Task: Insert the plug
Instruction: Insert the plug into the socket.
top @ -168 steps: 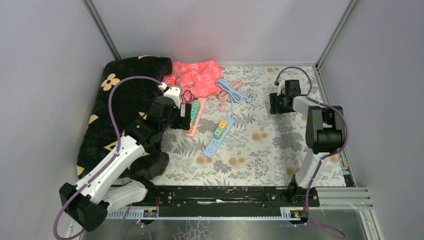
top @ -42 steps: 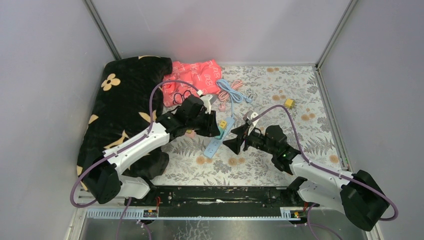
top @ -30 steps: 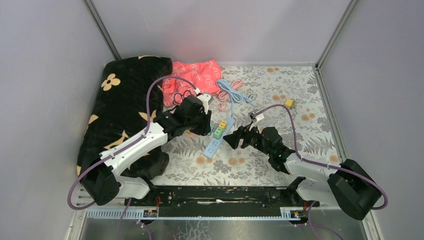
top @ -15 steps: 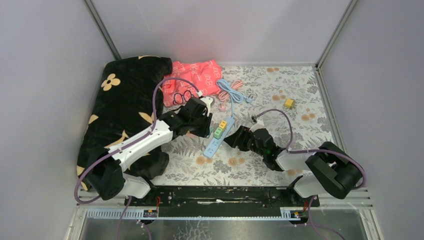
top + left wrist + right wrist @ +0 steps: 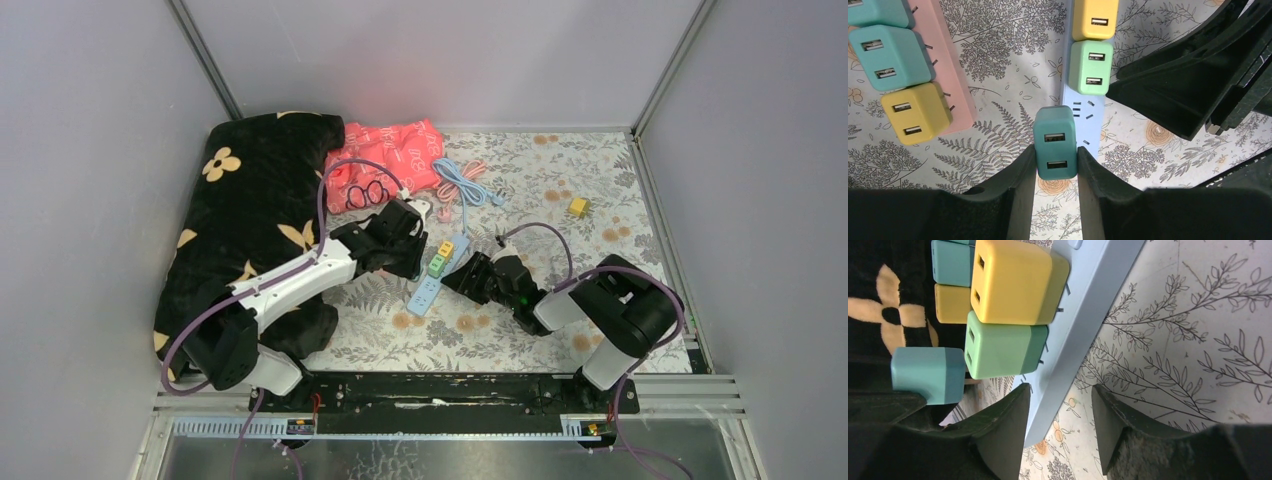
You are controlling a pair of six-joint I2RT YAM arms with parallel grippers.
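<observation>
Left tool [image 5: 1055, 152] clamped on teal plug [image 5: 1054, 131]; right tool [image 5: 1060, 392] part open, straddling blue power strip [image 5: 1093, 305]

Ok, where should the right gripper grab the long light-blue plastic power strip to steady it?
Pinch the light-blue power strip across its width, on the bare stretch past the green cube charger, from above: long sides run parallel, nothing plugged there.

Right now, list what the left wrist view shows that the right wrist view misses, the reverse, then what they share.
Only left wrist: the pink plastic power strip, and the left gripper clamping the teal cube-shaped plug on both sides. Only right wrist: the black flowered fleece blanket, and the right gripper straddling the light-blue plastic power strip, jaws open. Shared: that plug, that strip, its square yellow charger and square green charger.
</observation>
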